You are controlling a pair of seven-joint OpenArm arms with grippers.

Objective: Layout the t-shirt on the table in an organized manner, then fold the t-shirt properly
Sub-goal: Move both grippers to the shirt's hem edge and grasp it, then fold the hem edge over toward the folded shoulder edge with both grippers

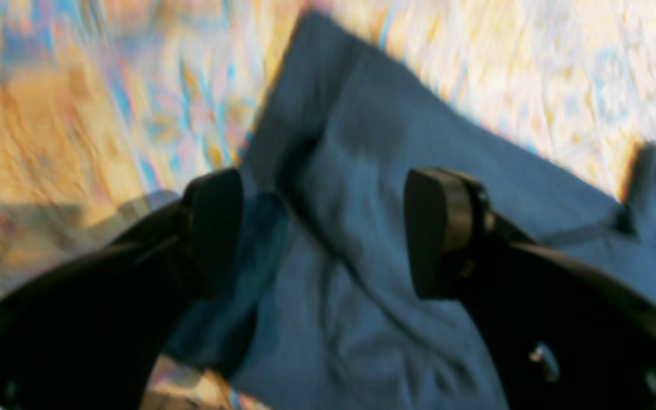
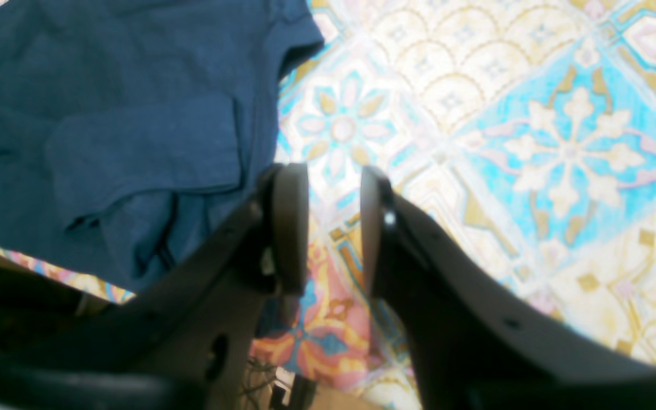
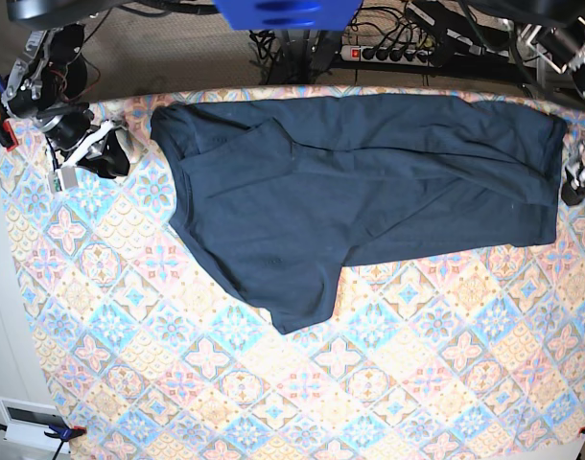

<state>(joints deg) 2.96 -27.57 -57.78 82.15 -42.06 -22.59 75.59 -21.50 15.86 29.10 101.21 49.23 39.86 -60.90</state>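
T-shirt spread across the far half of the table, one gripper at each end.

In the base view the t-shirt [image 3: 369, 182] lies on the table [image 3: 273, 383], running left to right along the far edge, one sleeve reaching toward the near side at left of centre. The right gripper [image 3: 91, 149] sits just beside the shirt's left end, over bare table; the left gripper [image 3: 578, 172] sits at its right end. A power strip [image 3: 393, 53] lies beyond the far edge.

Left claw [image 1: 325, 233] jaws spread wide above blurred t-shirt [image 1: 373, 188]; patterned table [image 1: 77, 114] around it.
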